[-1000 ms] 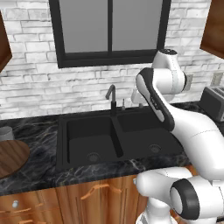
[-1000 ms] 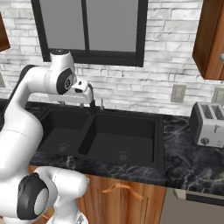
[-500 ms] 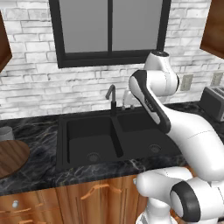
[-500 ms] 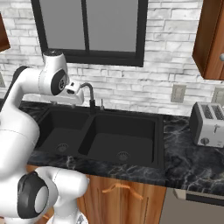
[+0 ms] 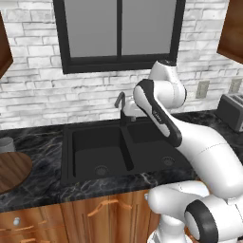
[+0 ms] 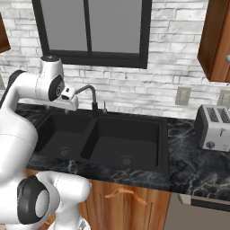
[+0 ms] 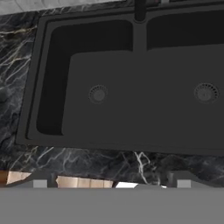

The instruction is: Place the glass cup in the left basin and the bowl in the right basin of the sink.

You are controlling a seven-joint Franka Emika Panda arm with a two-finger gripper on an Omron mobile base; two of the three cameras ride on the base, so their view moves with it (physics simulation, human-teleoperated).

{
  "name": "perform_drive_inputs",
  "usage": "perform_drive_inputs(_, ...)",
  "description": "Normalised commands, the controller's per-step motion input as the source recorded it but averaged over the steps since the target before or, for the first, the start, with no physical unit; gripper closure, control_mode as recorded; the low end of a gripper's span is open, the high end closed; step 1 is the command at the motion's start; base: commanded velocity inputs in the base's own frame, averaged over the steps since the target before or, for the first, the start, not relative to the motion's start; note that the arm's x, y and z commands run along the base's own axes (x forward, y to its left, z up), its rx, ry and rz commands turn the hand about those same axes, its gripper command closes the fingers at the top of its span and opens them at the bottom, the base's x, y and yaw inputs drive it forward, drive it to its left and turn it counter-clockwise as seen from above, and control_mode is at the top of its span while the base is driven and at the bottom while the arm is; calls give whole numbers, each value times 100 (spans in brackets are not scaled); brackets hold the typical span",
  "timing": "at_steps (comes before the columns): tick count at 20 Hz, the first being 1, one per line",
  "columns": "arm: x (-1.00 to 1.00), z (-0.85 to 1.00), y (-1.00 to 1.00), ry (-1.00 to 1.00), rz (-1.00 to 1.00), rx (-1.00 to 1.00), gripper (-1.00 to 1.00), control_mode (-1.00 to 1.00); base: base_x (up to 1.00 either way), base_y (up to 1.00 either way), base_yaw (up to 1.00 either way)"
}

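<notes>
The black sink (image 5: 69, 156) lies in the counter, its left basin (image 5: 97, 152) and right basin (image 5: 152, 142) both holding nothing. At the far left of the counter rests the brown wooden bowl (image 5: 10, 171), cut by the picture edge. Just behind it stands the small glass cup (image 5: 5, 144). My gripper (image 5: 129, 115) hangs above the sink's front edge, well in front of the faucet (image 5: 121, 102). In the hand view my gripper (image 7: 111, 183) is open, nothing between its fingertips (image 7: 40, 181), looking down on the left basin (image 7: 98, 70) and right basin (image 7: 192, 65).
A toaster (image 6: 213, 128) stands on the counter right of the sink (image 6: 164, 139). The curved faucet (image 6: 92, 96) rises at the sink's back, well behind my hand. Brick wall and a window are behind; wooden cabinets hang at both upper sides.
My arm has swung to the left, carrying the hand from near the divider toward the left basin's side. The bowl and cup have not moved.
</notes>
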Motion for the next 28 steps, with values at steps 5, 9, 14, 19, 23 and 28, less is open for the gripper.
perform_drive_inputs(5, 0, -12, 39, 0, 0, 5, -100, -100, 0, 0, 0)
perform_drive_inputs(9, 0, -6, 43, 0, 1, 1, -100, -100, 0, 0, 0)
perform_drive_inputs(14, 0, -13, 43, 2, 2, 1, -100, -100, 0, 0, 0)
perform_drive_inputs(19, 0, -21, 37, 2, 3, 1, -100, -100, 0, 0, 0)
perform_drive_inputs(23, 0, -25, 36, 3, 3, 2, -100, -100, 0, 0, 0)
perform_drive_inputs(28, 0, -24, 36, 2, 2, 3, -100, -100, 0, 0, 0)
